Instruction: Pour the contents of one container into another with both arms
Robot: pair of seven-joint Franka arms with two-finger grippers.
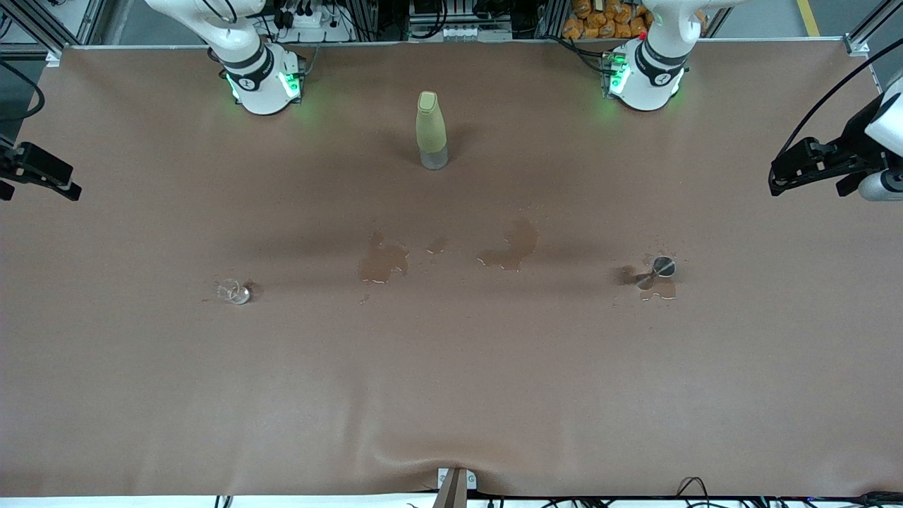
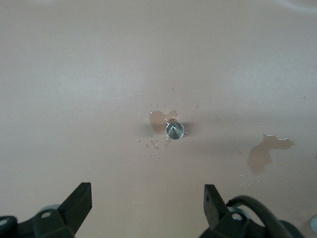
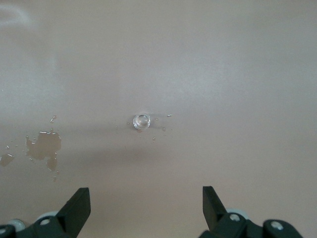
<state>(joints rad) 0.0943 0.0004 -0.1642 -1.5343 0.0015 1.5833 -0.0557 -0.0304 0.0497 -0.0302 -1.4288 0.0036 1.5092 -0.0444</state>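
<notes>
A small clear glass (image 1: pixel 236 291) (image 3: pixel 141 121) stands toward the right arm's end of the table. A small metal jigger stands in a puddle toward the left arm's end. A tall yellow-green bottle (image 1: pixel 431 130) stands upright between the two arm bases, farther from the front camera than the glass and the jigger. My left gripper (image 2: pixel 147 198) (image 1: pixel 783 176) hangs high at its end of the table, open and empty. My right gripper (image 3: pixel 146 198) (image 1: pixel 42 176) hangs high at its own end, open and empty too. Neither touches anything.
Wet patches (image 1: pixel 383 262) (image 1: pixel 511 247) darken the brown cloth (image 1: pixel 451 388) between the glass and the jigger. One patch (image 2: pixel 265 151) shows in the left wrist view and another patch (image 3: pixel 44 146) in the right wrist view. Small drops ring the glass and the jigger.
</notes>
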